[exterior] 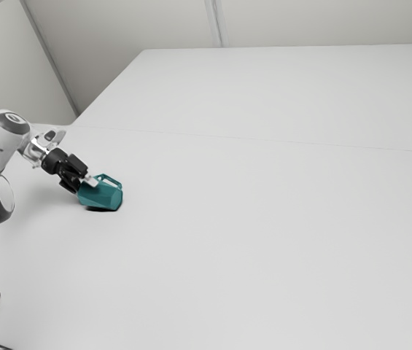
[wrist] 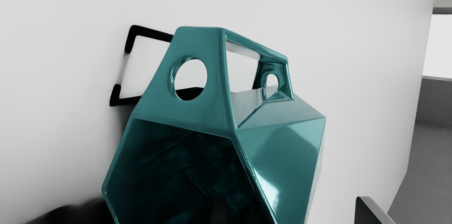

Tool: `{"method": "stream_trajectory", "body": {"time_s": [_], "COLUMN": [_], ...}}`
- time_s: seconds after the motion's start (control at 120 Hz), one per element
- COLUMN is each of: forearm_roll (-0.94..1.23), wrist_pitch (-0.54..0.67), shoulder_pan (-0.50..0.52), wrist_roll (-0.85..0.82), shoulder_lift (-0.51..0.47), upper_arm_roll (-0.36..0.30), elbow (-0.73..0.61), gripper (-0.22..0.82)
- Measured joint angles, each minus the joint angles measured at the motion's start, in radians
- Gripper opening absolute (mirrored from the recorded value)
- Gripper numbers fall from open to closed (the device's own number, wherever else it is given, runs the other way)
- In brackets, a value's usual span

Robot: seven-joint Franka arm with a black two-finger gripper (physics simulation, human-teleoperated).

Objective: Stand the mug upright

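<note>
Mug (exterior: 103, 195) on its side, mouth toward the gripper (wrist: 295, 211), well inside the table's (exterior: 249, 255) far edge. Fingers (wrist: 369, 213) parted, astride the rim (wrist: 248, 167). Looks stiff, light, slick; pinch wall squarely, near rim.

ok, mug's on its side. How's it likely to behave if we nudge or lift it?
Probably stiff: the mug has crisp, flat-faceted walls. A light push should more likely slide it or tip it facet to facet than roll it freely. Might be slippery, given the glossy highlight on its side. Weight's anyone's guess.
</note>
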Motion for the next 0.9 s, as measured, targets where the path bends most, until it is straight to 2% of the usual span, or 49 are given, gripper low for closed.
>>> {"method": "stream_trajectory", "body": {"time_s": [0.475, 0.692, 0.9], "forearm_roll": [-0.019, -0.023, -0.037], "wrist_pitch": [0.001, 0.004, 0.007], "shoulder_pan": [-0.001, -0.001, -0.004], "wrist_roll": [0.003, 0.004, 0.006], "shoulder_lift": [-0.002, -0.002, -0.016], "upper_arm_roll": [0.0, -0.002, -0.012], "elbow": [-0.002, -0.008, -0.008], "gripper": [0.03, -0.07, -0.13]}}
